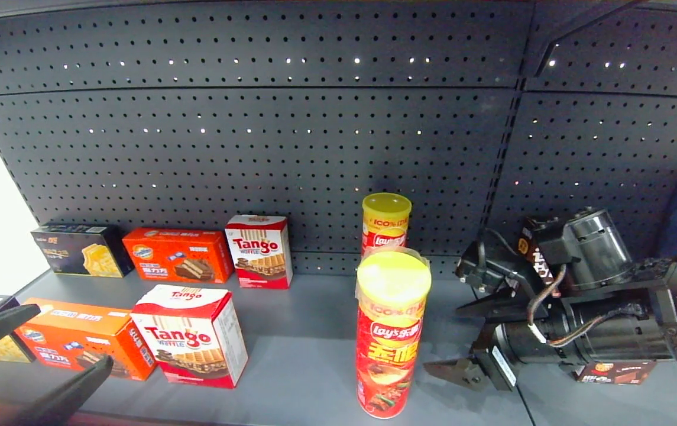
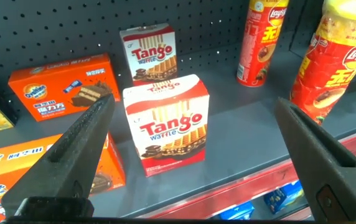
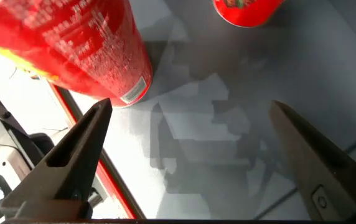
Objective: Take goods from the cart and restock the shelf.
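Smooth grey metal shelf [image 1: 308, 319], perforated back panel [image 1: 255, 148]. Two tall cylindrical chip cans with yellow plastic lids stand upright: front can [image 1: 393, 334] near the shelf edge, rear can [image 1: 385, 222] by the panel. Dark-fingered right hand [image 1: 453, 338] released, empty, just beside the front can. Tapered left hand [image 1: 72, 334] released, empty, facing a glossy cardboard wafer box [image 1: 193, 334].
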